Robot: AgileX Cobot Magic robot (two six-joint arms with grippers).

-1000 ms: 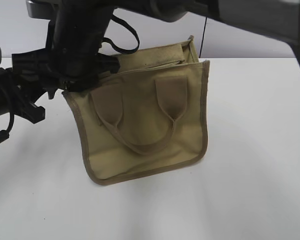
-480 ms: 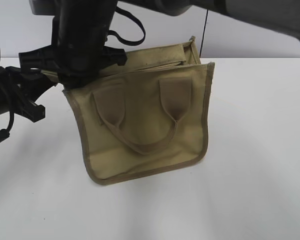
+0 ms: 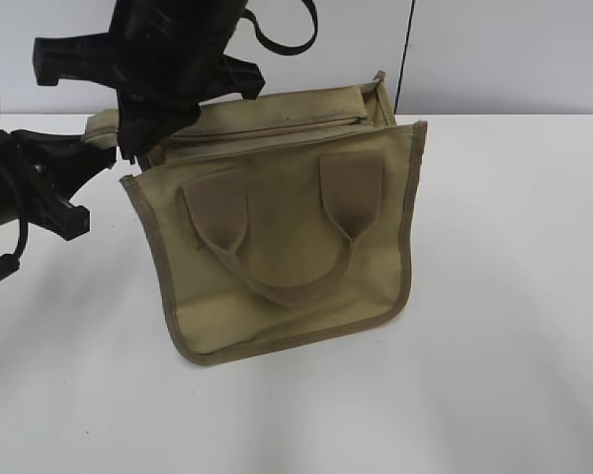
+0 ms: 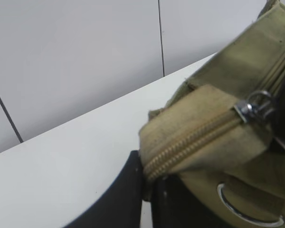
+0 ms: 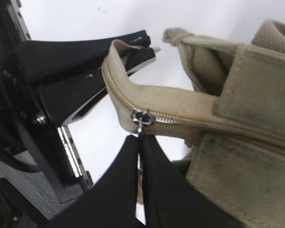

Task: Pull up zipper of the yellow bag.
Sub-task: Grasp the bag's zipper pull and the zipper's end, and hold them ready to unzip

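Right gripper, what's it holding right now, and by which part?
The right gripper is shut on the zipper, pinching its small metal pull tab near the end of the yellow bag.

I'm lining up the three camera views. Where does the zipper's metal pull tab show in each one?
Exterior view: not visible; the right arm's hand hides the bag's left top corner.
Left wrist view: zipper pull tab at right of centre, on the zip line.
Right wrist view: at centre, just above the shut fingertips.
Shared landmark: the yellow bag and its zip line.
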